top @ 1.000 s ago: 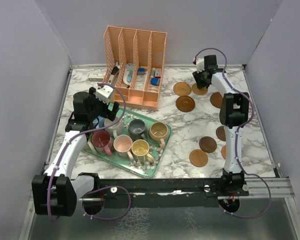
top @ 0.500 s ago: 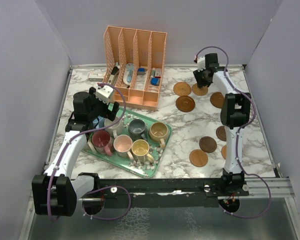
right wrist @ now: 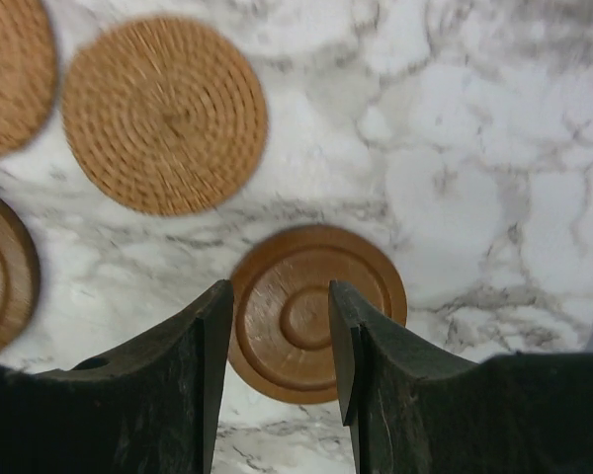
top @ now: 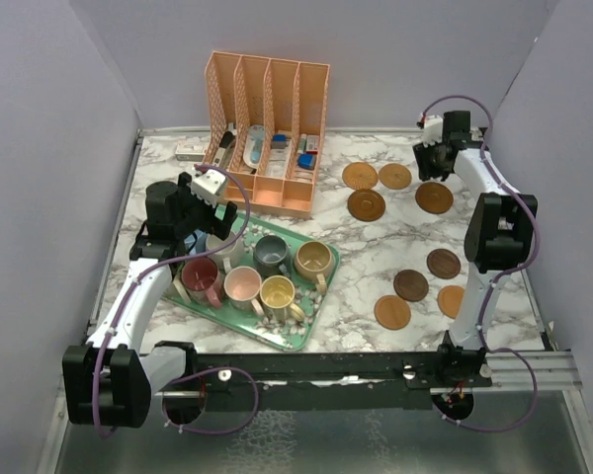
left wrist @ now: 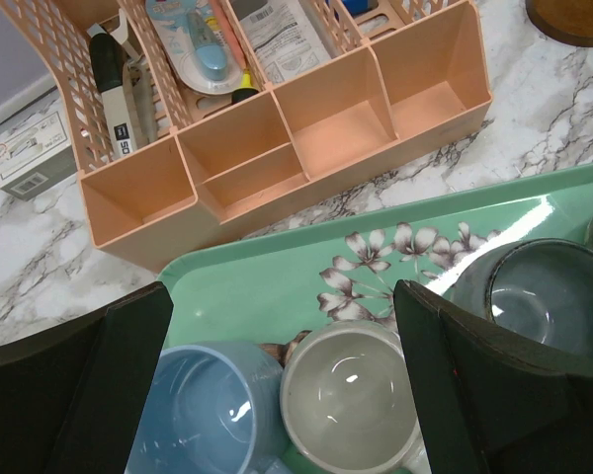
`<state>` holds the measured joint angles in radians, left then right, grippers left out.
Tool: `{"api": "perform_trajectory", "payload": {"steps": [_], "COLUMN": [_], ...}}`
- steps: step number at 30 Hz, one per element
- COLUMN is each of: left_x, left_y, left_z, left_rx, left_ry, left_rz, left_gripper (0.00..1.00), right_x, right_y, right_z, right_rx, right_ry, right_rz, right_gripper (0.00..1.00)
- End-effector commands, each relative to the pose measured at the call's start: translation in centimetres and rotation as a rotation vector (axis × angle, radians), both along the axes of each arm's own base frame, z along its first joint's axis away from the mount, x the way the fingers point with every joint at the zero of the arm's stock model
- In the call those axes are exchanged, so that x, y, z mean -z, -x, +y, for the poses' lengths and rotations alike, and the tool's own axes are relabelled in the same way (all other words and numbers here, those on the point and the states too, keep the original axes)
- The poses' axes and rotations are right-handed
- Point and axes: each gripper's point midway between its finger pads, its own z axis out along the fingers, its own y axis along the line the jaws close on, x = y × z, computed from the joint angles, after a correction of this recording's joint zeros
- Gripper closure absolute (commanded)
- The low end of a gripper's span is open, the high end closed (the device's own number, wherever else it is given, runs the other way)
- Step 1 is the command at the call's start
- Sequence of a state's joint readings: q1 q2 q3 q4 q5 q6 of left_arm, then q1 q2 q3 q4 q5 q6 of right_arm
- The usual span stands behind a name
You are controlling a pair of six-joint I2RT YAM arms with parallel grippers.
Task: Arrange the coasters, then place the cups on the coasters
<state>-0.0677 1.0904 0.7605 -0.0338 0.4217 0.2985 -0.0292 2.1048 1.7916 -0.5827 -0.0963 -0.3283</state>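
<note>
Several brown coasters lie on the marble at the right: a back group (top: 359, 176), (top: 394, 176), (top: 366, 204), (top: 434, 197) and a front group around (top: 410, 285). My right gripper (top: 434, 164) hovers above the ringed coaster (right wrist: 316, 311), jaws partly open and empty (right wrist: 280, 296); a woven coaster (right wrist: 164, 115) lies beyond. The cups stand on the green floral tray (top: 306, 321): maroon (top: 200, 275), pink (top: 243, 284), yellow (top: 277, 292), tan (top: 313, 259), grey-blue (top: 270, 253). My left gripper (left wrist: 282, 291) hangs wide open over the blue cup (left wrist: 203, 410) and the cream cup (left wrist: 351, 395), touching neither.
A peach desk organiser (top: 267, 128) with pens and small packs stands at the back, close behind the tray. A small white box (top: 190, 150) lies to its left. Small pale printed flowers edge the tray's front. Grey walls close in the table on three sides.
My right arm has swung right, from over the back woven coaster to over the ringed coaster near the right wall. The left arm has not moved.
</note>
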Motion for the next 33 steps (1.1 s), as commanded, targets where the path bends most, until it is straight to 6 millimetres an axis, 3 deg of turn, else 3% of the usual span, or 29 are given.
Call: {"api": "perform_trajectory", "payload": {"steps": [1,7,13,24,33], "left_x": [-0.2,-0.4,-0.5,-0.3,-0.3], "left_y": [0.5,0.6,0.6,0.6,0.7], "left_z": [-0.8,-0.8,-0.8,-0.8,-0.8], "left_rx": [0.042,0.044,0.043,0.046,0.048], "left_ry": [0.009,0.010,0.010,0.008,0.008], "left_rz": [-0.010,-0.015,-0.018,-0.015,-0.016], "left_gripper": [0.01,0.01,0.01,0.01,0.01], "right_x": [1.4,4.2,5.7,8.2,9.0], "right_y": [2.3,3.8,4.3,6.1,7.3], "right_z": [-2.8,-4.8,-5.6,-4.4,-1.6], "right_rx": [0.012,0.039,0.048,-0.001,-0.068], "right_ry": [0.008,0.045,0.070,0.024,-0.094], "right_rz": [0.029,0.085,0.113,0.187,0.234], "right_gripper": [0.55,0.56,0.56,0.55,0.55]}}
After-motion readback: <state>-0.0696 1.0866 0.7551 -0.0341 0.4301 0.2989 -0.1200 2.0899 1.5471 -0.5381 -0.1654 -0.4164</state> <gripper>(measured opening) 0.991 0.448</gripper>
